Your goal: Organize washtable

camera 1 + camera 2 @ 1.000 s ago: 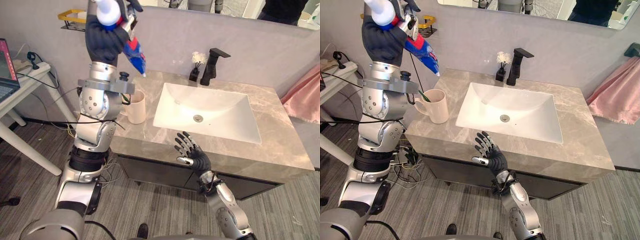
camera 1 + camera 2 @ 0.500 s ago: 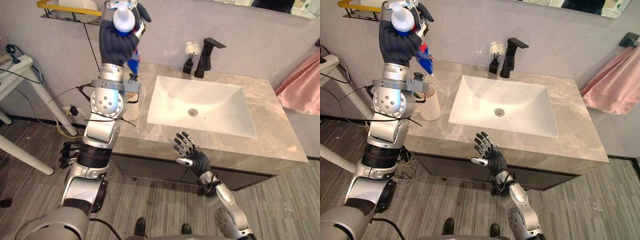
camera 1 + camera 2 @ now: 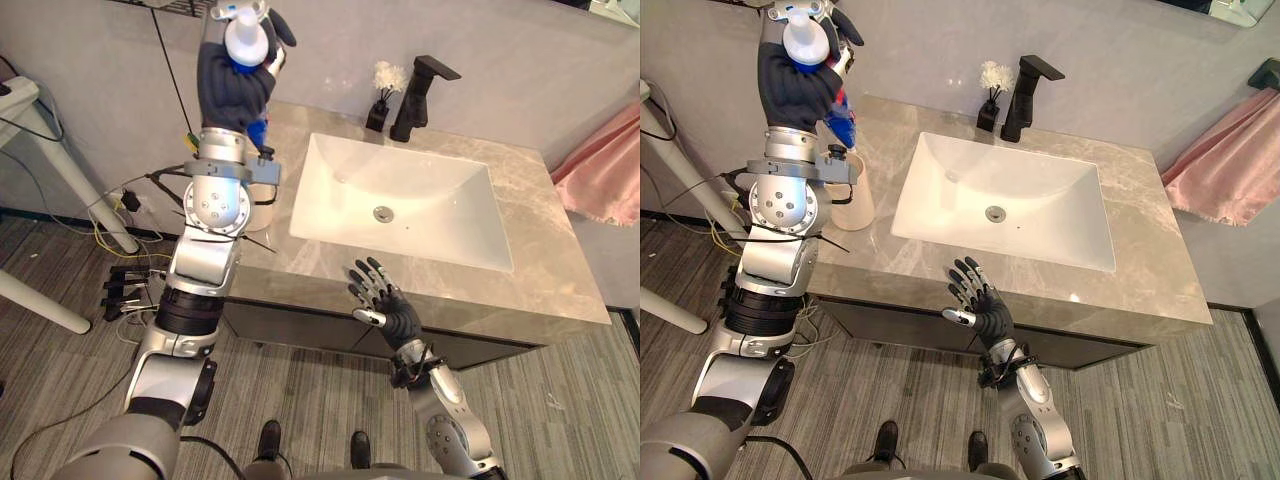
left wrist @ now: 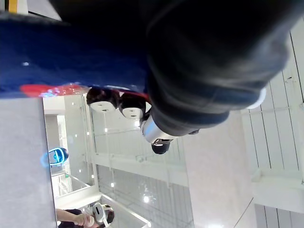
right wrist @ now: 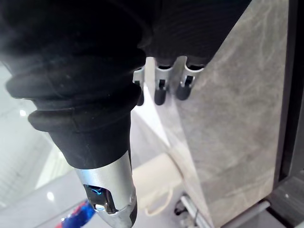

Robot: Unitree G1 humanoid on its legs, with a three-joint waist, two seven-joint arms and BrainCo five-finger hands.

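Recording the carry stage of tidying.

Gripping the tube (image 3: 246, 42) in the left hand (image 3: 236, 88), fingers (image 4: 132, 108) clenched round its blue body, white cap uppermost, tail pointing down. Holding it raised well above the bench (image 3: 560, 270), at 9 o'clock of the sink (image 3: 440, 190). Placing it roughly over the cup (image 3: 856, 192), though not being able to tell from the head views whether squarely above or just to one side. Touching nothing but the hand.

Hovering the right hand (image 3: 982, 305) at 6 o'clock of the sink, by the front edge of the bench. Showing fingers (image 5: 163, 90) released and spread, carrying nothing.

Noting the faucet (image 3: 418, 90) at 12 o'clock of the sink, with a diffuser (image 3: 380, 105) just beside it at its 9 o'clock. Noting a pink towel (image 3: 610, 170) at 3 o'clock, off the end of the bench.

Judging the step in hand: tube lifted, not yet set down anywhere. Judging the cup beneath as the likely destination, without certainty.

Calling next for:
- lining the tail up over the cup mouth;
- lowering straight, keeping the tube upright;
- loosening the clench only once the tail is inside the rim.

Flagging one risk: catching the rim on the way down and tipping the cup toward the sink.
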